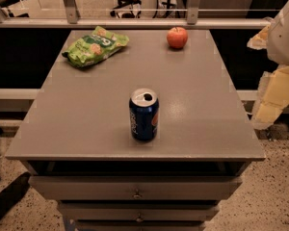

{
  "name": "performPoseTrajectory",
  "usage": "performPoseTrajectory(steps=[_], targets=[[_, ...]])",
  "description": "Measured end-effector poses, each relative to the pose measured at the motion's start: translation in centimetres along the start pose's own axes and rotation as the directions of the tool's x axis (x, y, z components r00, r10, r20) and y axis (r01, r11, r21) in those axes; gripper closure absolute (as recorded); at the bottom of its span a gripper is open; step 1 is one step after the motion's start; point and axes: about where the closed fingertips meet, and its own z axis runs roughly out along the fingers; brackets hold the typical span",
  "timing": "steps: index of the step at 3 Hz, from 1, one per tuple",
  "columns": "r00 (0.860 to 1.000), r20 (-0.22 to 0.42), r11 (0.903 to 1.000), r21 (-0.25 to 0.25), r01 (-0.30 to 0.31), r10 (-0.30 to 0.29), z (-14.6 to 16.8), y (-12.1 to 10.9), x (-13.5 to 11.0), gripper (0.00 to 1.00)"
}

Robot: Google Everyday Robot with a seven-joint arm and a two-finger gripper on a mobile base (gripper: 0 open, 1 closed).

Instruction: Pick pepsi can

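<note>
The pepsi can (144,114) stands upright on the grey table top (86,119), near the middle of the front edge. It is dark blue with a silver opened top and a red-orange patch on its right side. My gripper (269,107) hangs at the right edge of the view, off the table's right side and higher than the can. It is well apart from the can and holds nothing that I can see. The white arm (286,32) rises above it.
A green snack bag (95,46) lies at the table's back left. A red apple (177,37) sits at the back right. Drawers (135,189) are below the front edge. A railing (135,23) runs behind the table.
</note>
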Motion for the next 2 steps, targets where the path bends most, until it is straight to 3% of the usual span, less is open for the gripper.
performPoseTrajectory(steps=[2], targets=[[0.999,0.035,0.9999,-0.013,-0.003,0.003,0.38,0.55,-0.12,0.0]])
